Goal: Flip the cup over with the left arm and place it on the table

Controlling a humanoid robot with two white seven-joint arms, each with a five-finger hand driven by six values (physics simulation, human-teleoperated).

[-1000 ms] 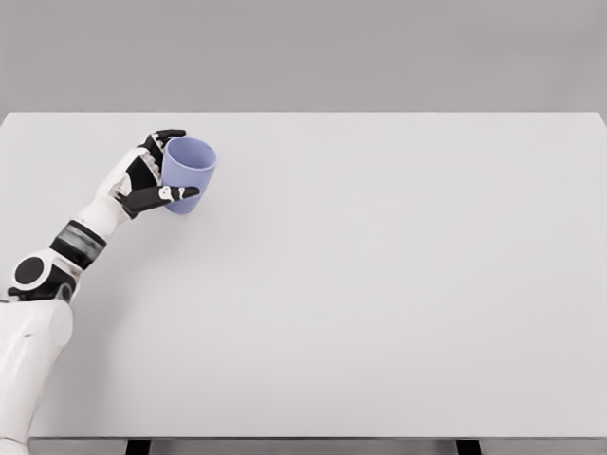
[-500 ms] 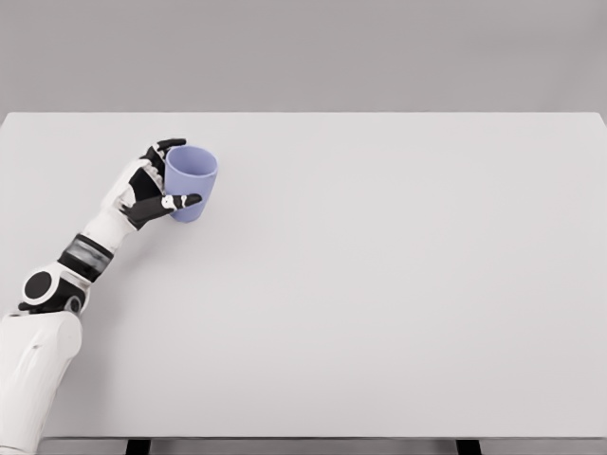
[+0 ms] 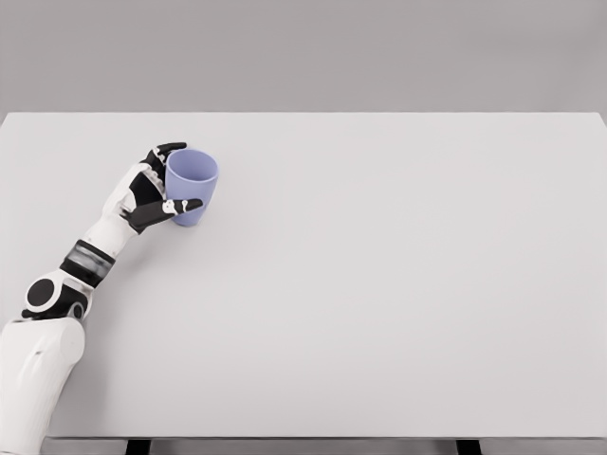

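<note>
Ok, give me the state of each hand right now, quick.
Left hand: closed around the purple cup, cup upright with its opening up.
Right hand: not in view.

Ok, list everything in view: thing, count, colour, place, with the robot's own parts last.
cup: one, light purple-blue, far left part of the table, mouth up, held from its left side.
table: one, white-grey top, fills most of the view; dark legs just show at the bottom edge.
wall: plain grey, behind the table's far edge.
left arm: one, white with black joints, comes in from the lower left corner and reaches up to the cup.
left hand: one, white and black, fingers curled around the cup.
right arm: not in view.
</note>
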